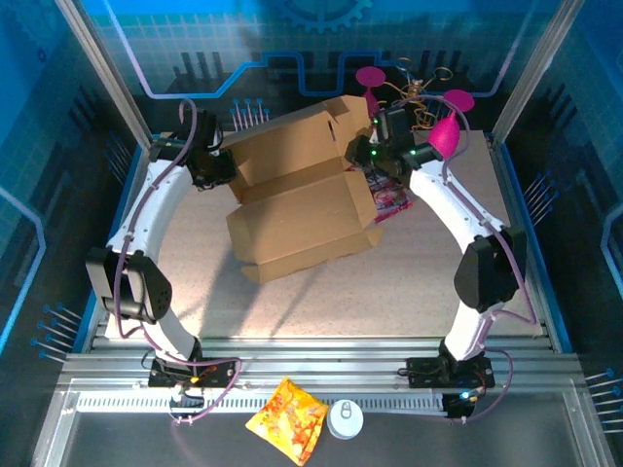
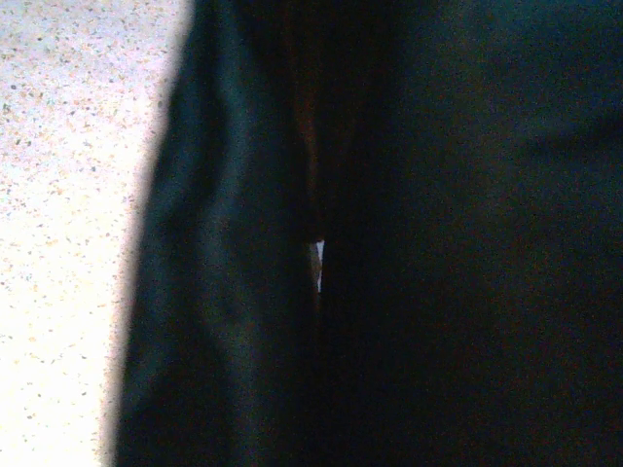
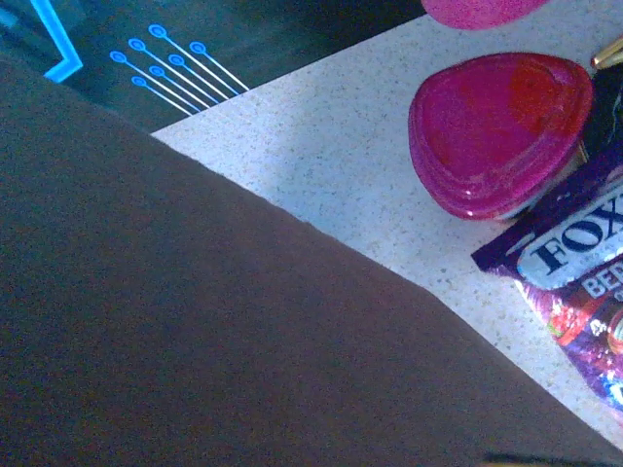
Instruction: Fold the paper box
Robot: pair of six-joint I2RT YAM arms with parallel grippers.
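The paper box (image 1: 302,209), a large brown cardboard mailer, lies half folded in the middle of the table, with its back panel (image 1: 292,141) raised. My left gripper (image 1: 222,167) is against the box's upper left edge, its fingers hidden behind the arm and the cardboard. My right gripper (image 1: 362,154) is at the raised flap on the box's upper right corner, fingers also hidden. In the left wrist view a dark, shadowed surface (image 2: 438,243) sits right against the camera. Brown cardboard (image 3: 195,321) covers the lower left of the right wrist view.
A purple candy packet (image 1: 389,199) (image 3: 584,282) lies just right of the box, beside a pink bowl (image 3: 496,131) (image 1: 448,131). Another pink bowl (image 1: 370,76) and a wire tangle (image 1: 419,92) sit at the back. An orange-yellow snack packet (image 1: 288,418) and a white can (image 1: 345,419) lie on the front rail.
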